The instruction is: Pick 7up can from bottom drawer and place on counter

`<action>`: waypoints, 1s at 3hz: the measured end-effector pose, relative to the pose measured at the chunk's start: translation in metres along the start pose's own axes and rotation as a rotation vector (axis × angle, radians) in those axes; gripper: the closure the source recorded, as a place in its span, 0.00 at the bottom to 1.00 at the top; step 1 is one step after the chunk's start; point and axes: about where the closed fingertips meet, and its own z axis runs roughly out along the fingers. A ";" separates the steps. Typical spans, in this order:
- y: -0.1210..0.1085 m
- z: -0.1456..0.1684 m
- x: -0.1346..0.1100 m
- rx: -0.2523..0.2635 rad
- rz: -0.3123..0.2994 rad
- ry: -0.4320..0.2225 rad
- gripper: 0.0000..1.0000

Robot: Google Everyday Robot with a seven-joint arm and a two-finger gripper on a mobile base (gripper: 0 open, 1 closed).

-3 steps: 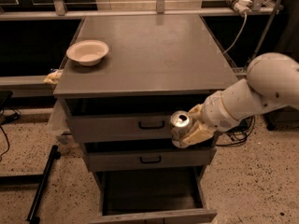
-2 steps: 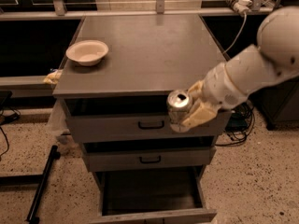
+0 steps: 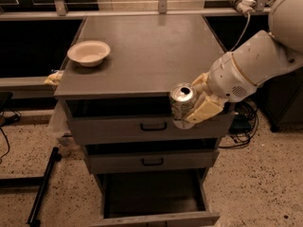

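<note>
The hand point(image 3: 191, 104), at the end of a white arm point(image 3: 255, 60) reaching in from the right, is clenched around the can point(image 3: 181, 100), with its cream fingers point(image 3: 204, 111) pressed along the can's right side. The can is upright in the grip, shiny top facing up. It hangs in the air just at the front edge of the counter point(image 3: 151, 46), near the right front corner. Its top rises a little above that edge, while its lower half overlaps the face of the upper drawer point(image 3: 118, 126). The base does not appear to rest on anything.

The bottom drawer point(image 3: 151, 200) is pulled out, and no can shows in the visible part of its dark inside. So the first half of the job looks done: the can is out of the drawer and up at counter level.

What is left, as I judge it, is the placing. The can has to go up enough for its base to clear the edge, travel inward over the grey top, be set down upright and be let go. There is bare surface right behind the can. The only other thing on the counter is a cream bowl point(image 3: 89, 54) over on the left, well apart from it.
</note>
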 end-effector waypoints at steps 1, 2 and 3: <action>-0.015 -0.003 0.003 0.025 0.040 -0.022 1.00; -0.046 -0.009 0.010 0.050 0.089 -0.029 1.00; -0.086 -0.014 0.012 0.075 0.116 -0.040 1.00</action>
